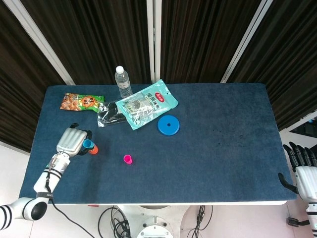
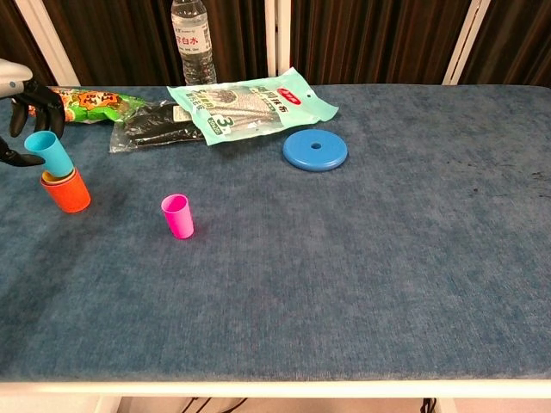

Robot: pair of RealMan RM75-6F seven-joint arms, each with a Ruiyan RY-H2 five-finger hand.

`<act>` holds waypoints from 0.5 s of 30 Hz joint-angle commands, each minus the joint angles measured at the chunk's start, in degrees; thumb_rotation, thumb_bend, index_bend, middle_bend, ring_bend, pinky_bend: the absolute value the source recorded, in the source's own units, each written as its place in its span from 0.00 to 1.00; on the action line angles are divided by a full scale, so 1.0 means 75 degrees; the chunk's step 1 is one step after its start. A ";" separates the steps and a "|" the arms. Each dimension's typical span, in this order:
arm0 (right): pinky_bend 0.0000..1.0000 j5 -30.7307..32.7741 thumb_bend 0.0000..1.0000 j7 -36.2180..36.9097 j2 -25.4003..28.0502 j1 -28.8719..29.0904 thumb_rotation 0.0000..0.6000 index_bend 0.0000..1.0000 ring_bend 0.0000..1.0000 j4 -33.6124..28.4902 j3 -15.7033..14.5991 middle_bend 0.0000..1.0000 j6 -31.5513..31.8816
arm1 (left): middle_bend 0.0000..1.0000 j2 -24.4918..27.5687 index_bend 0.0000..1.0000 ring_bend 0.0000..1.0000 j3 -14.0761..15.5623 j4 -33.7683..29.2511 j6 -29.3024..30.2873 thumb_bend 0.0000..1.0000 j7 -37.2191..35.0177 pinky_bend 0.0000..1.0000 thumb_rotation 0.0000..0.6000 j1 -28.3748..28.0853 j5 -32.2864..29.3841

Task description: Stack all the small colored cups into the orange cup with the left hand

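The orange cup (image 2: 68, 194) stands near the table's left edge with a yellow cup nested inside it. My left hand (image 1: 72, 141) holds a light blue cup (image 2: 48, 154) tilted, its base at the mouth of the orange cup (image 1: 93, 149); in the chest view only the dark fingers (image 2: 23, 110) show at the left border. A pink cup (image 2: 177, 215) stands alone on the cloth, also seen as the pink cup (image 1: 128, 159) from the head view. My right hand (image 1: 303, 167) hangs off the table's right edge, fingers apart, holding nothing.
A blue disc (image 2: 315, 151) lies mid-table. A green pouch (image 2: 251, 105), a black packet (image 2: 155, 122), an orange-green snack bag (image 1: 81, 102) and a water bottle (image 2: 192, 33) lie along the back left. The blue cloth table (image 2: 362, 275) stretches to the right.
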 commanded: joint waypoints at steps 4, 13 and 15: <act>0.00 0.0003 0.28 -0.0010 -0.0001 -0.0003 1.00 0.00 0.00 -0.0003 0.0001 0.00 0.0012 | 0.48 -0.0009 0.45 0.50 0.0061 0.0004 -0.0041 0.26 0.0125 0.20 1.00 0.0004 -0.0087; 0.00 0.0012 0.28 -0.0007 0.0016 -0.0016 1.00 0.00 0.00 -0.0011 0.0009 0.00 0.0046 | 0.22 0.0165 0.16 0.20 0.0078 -0.0291 -0.0112 0.23 -0.0124 0.14 1.00 0.0007 0.0140; 0.00 0.0009 0.28 -0.0012 0.0027 -0.0016 1.00 0.00 0.00 -0.0020 0.0013 0.00 0.0056 | 0.22 0.0243 0.16 0.20 0.0053 -0.0514 -0.0051 0.23 -0.0343 0.14 1.00 0.0036 0.0378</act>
